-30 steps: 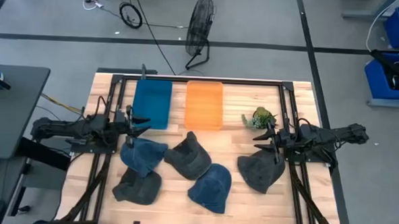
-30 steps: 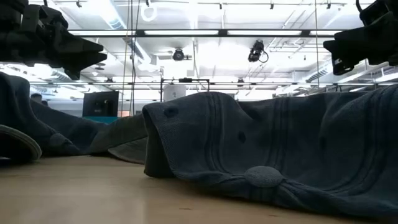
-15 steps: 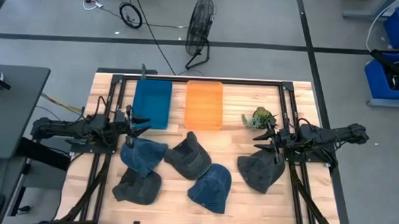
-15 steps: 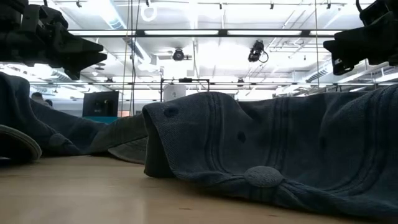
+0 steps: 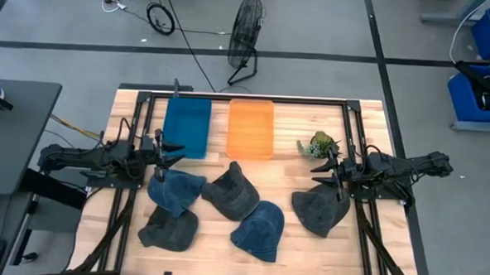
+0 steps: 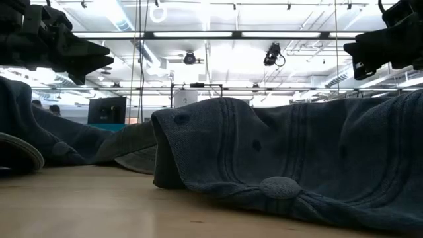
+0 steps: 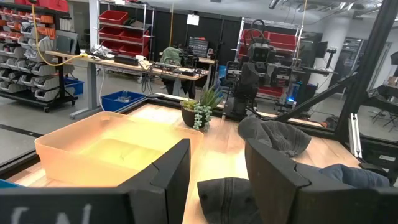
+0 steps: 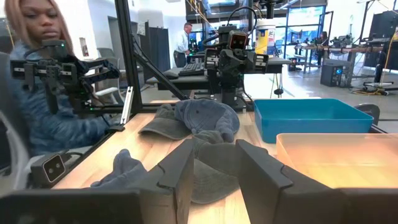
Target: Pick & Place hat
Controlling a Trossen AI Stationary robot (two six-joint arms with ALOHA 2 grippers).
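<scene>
Several denim hats lie crown-up on the wooden table in the high view: a blue one (image 5: 176, 192), a dark grey one (image 5: 169, 228), a dark grey one (image 5: 233, 192), a blue one (image 5: 259, 229) and a dark grey one (image 5: 319, 211). My left gripper (image 5: 175, 151) is open and hovers at the table's left side, just beyond the first blue hat. My right gripper (image 5: 318, 175) is open above the far edge of the right grey hat. In the wrist views the left gripper (image 7: 214, 180) and the right gripper (image 8: 214, 174) both show a gap with nothing between the fingers.
A blue bin (image 5: 187, 127) and an orange bin (image 5: 250, 128) stand side by side at the table's far side. A small potted plant (image 5: 317, 146) sits far right. Black frame rails (image 5: 350, 134) run along both sides. A person (image 8: 43, 81) sits at the near side of the table.
</scene>
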